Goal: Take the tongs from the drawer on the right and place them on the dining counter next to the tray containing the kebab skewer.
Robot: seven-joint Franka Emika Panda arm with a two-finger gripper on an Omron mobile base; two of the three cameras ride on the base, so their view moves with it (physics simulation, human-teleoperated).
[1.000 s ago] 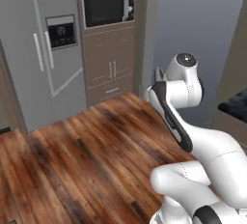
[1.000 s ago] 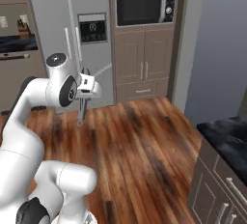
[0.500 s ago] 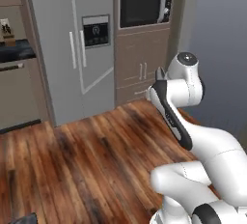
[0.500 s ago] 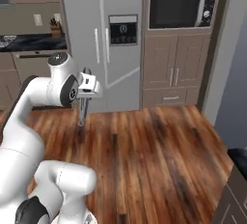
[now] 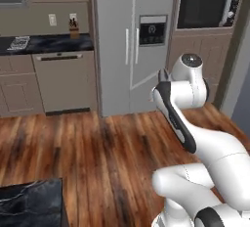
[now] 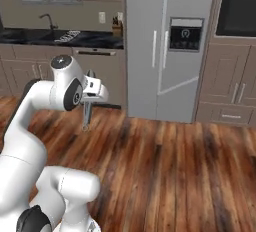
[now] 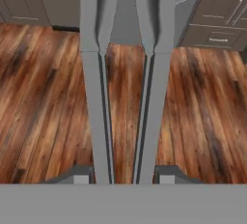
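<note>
Wooden floor spreads below me, grey fridge straight ahead, black counter corner low to my left. My gripper pinches the tongs, which hang down over the floor.

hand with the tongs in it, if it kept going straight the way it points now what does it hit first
The hand is shut on the tongs, whose arms point down and forward. Nothing stands in that line; the tongs would likely meet the bare wooden floor first, short of the fridge, though depth is hard to judge.
</note>
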